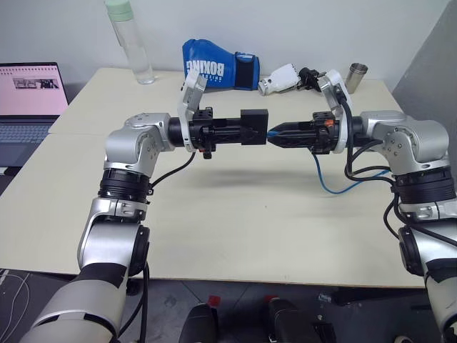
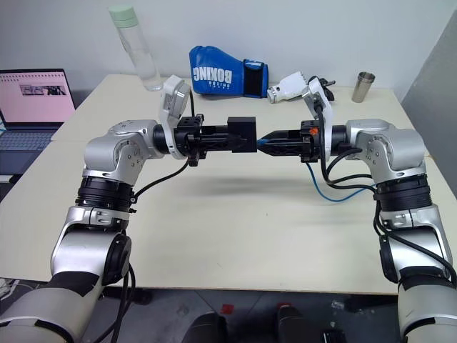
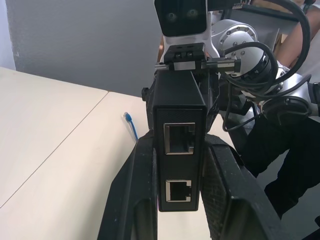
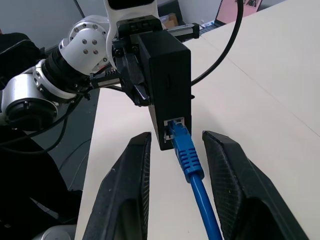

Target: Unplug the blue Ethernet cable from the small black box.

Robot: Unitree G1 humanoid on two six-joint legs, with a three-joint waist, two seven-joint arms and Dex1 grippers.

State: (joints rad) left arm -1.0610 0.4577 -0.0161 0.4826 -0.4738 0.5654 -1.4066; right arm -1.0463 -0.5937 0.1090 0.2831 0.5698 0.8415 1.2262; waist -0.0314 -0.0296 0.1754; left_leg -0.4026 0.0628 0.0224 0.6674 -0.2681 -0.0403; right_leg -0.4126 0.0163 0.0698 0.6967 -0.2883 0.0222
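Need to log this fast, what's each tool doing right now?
Left tool: shut on the small black box.
Right tool: open, fingers either side of the blue Ethernet cable, which is plugged into the box.

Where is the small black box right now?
The small black box is held above the table's middle, clamped in the left claw, with the blue Ethernet cable plugged in between the right claw's fingers.

Laptop (image 1: pixel 28 107) cut by frame edge; blue Ethernet cable (image 4: pixel 192 165) runs off the right wrist view's edge

Blue Ethernet cable (image 4: pixel 190 160) (plugged) in small black box (image 4: pixel 167 82)
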